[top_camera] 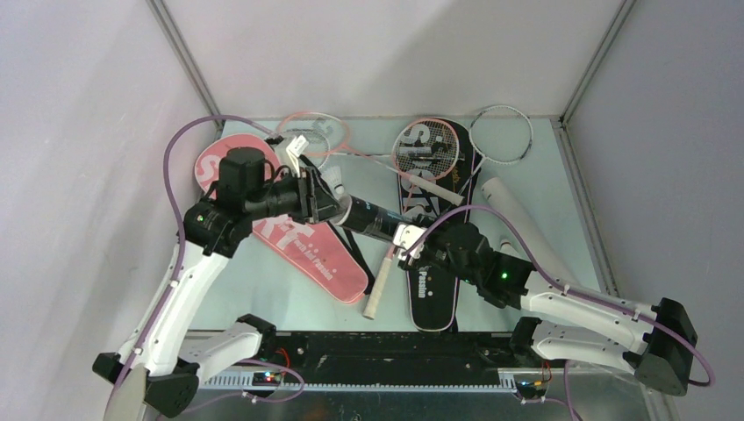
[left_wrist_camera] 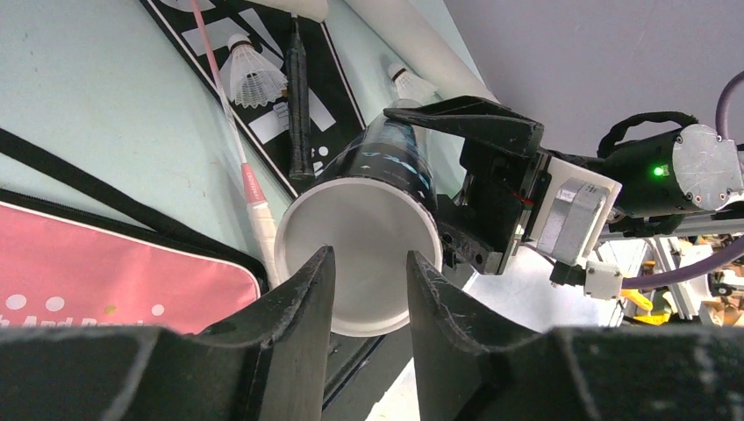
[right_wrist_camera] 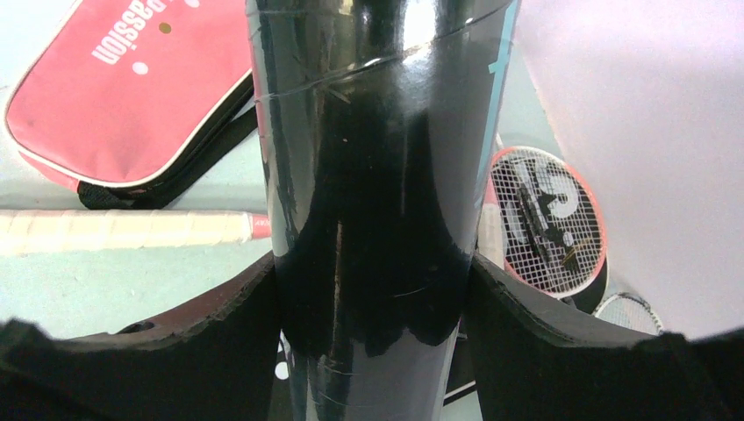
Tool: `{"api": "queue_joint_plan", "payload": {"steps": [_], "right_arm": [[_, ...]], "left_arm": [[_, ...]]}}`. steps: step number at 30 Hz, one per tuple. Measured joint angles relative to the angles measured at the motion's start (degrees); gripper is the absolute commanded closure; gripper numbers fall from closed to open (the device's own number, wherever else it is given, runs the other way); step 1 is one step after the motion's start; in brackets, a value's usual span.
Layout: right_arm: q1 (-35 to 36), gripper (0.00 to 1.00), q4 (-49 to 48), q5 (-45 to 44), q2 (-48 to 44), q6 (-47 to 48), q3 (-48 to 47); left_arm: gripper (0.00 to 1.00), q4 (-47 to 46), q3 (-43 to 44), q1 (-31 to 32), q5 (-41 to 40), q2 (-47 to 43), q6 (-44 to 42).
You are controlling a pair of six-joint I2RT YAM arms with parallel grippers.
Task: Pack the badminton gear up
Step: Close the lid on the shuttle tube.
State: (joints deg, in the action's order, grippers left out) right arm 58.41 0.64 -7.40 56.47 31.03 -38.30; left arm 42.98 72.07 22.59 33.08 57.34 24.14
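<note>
Slippage is your first worry: the glossy black shuttle tube [top_camera: 375, 224] is clamped only across its smooth round wall by your right gripper [right_wrist_camera: 370, 272], whose two fingers press on either side of it, so a nudge at the free end could twist or slide it in that hold; the likeliest nudge comes from your left gripper [left_wrist_camera: 368, 253], which sits just in front of the tube's open, white-lined mouth with its fingers a narrow way apart and nothing that I can see between them; if you push in off-centre, a fingertip catches the rim instead of passing inside, and the tube levers against the right fingers; the two grippers are near each other, so a deep reach risks a knock between them; whether anything lies inside the tube I cannot tell, but if it does, letting the mouth dip could spill it; a white feather shuttlecock [left_wrist_camera: 253, 74] lies loose on the black racket-shaped cover [top_camera: 430, 289], not yet packed; the tube hangs in the air above the pale green table [top_camera: 289, 307], between the pink racket-shaped cover [top_camera: 325, 259] and the black one; its long axis runs close to level, from your right gripper towards your left, lower right to upper left in the top view; its open mouth points at the left gripper.
</note>
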Motion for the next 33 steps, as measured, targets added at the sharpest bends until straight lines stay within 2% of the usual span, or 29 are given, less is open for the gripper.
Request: {"api": "queue_joint_plan", "payload": {"steps": [12, 26, 33], "right_arm": [[-0.6, 0.69, 1.5, 1.7, 0.0, -2.3, 0.0], [-1.6, 0.71, -3.1, 7.5, 0.0, -12.2, 0.0], [-1.9, 0.71, -6.2, 11.5, 0.0, -18.1, 0.0]], "left_arm": [[0.61, -5.1, -3.3, 1.4, -3.1, -0.6, 1.5], [0.62, -30.1, -17.7, 2.0, -5.8, -10.8, 14.9], [0.62, -40.1, -21.8, 4.8, -9.0, -13.4, 15.9]]}}
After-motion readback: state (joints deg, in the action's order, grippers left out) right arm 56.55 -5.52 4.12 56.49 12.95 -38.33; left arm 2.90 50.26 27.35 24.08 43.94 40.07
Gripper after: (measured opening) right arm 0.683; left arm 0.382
